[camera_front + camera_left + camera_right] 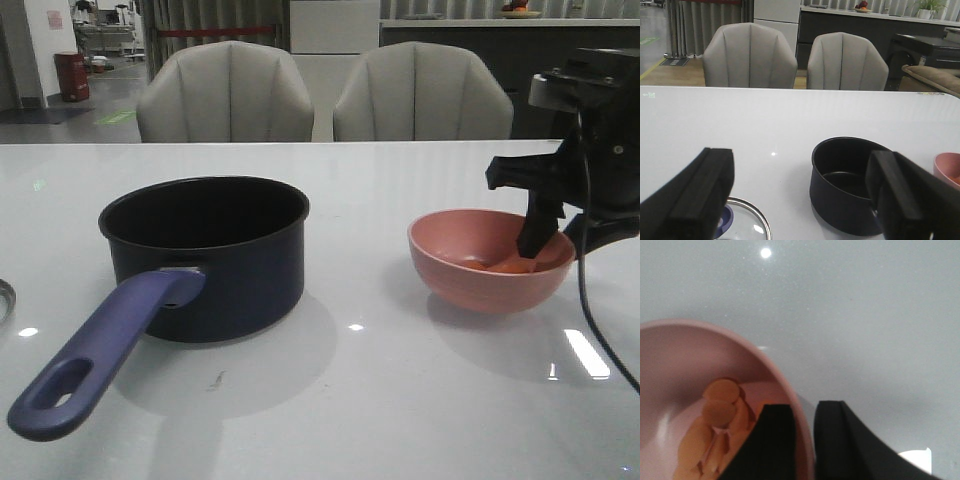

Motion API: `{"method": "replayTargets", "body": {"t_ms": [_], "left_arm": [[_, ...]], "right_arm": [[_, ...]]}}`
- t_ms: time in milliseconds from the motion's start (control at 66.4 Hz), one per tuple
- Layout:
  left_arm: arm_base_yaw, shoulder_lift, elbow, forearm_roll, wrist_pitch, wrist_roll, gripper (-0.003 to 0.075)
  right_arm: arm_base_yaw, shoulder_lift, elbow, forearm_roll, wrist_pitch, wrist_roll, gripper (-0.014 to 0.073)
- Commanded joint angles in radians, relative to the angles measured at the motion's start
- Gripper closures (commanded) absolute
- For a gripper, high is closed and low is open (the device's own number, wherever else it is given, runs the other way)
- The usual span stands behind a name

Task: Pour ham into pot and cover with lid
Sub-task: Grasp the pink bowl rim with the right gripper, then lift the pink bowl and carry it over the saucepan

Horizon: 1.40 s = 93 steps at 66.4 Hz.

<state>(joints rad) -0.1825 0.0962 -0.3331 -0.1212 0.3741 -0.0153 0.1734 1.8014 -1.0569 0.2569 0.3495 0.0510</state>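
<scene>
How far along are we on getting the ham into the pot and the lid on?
Nothing is finished: the pot is empty and uncovered. In hand: the right gripper straddles the rim of the pink bowl, one finger inside and one outside, with the ham lying in it; a firm clamp can't be confirmed. Left: lift, pour, then cover. The lid lies on the table under the open left gripper.

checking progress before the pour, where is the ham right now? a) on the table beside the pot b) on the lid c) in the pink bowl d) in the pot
c: the ham lies in the bottom of the pink bowl, the right pincer straddles that bowl's rim, and the pot shows only a bare black inside.
</scene>
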Motion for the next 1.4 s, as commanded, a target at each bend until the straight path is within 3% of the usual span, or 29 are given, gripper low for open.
{"method": "replayTargets", "body": {"t_ms": [0, 331, 467, 768, 979, 1175, 1386], "left_arm": [[-0.006, 0.009, -0.028, -0.012, -0.079, 0.002, 0.0148], [-0.006, 0.009, -0.028, -0.012, -0.079, 0.002, 0.0148], [-0.006, 0.009, -0.028, -0.012, -0.079, 0.002, 0.0148], [-0.006, 0.009, -0.028, -0.012, -0.079, 0.002, 0.0148], [-0.006, 0.009, -0.028, -0.012, -0.079, 0.002, 0.0148], [-0.006, 0.009, -0.028, -0.012, -0.079, 0.002, 0.0148], [-0.006, 0.009, -0.028, -0.012, -0.079, 0.002, 0.0148]], "right_arm": [[0.014, -0.028, -0.039, 0.009, -0.05, -0.012, 0.0463], [0.014, -0.138, -0.043, 0.009, -0.192, -0.012, 0.0453], [0.035, -0.201, -0.12, 0.001, -0.133, -0.059, 0.0453], [0.25, -0.138, -0.408, -0.004, 0.067, -0.159, 0.0453], [0.367, -0.018, -0.563, -0.027, 0.092, -0.159, 0.0453], [0.419, 0.01, -0.542, -0.03, -0.143, -0.159, 0.0453], [0.463, -0.009, -0.353, -0.132, -0.607, -0.16, 0.0454]]}}
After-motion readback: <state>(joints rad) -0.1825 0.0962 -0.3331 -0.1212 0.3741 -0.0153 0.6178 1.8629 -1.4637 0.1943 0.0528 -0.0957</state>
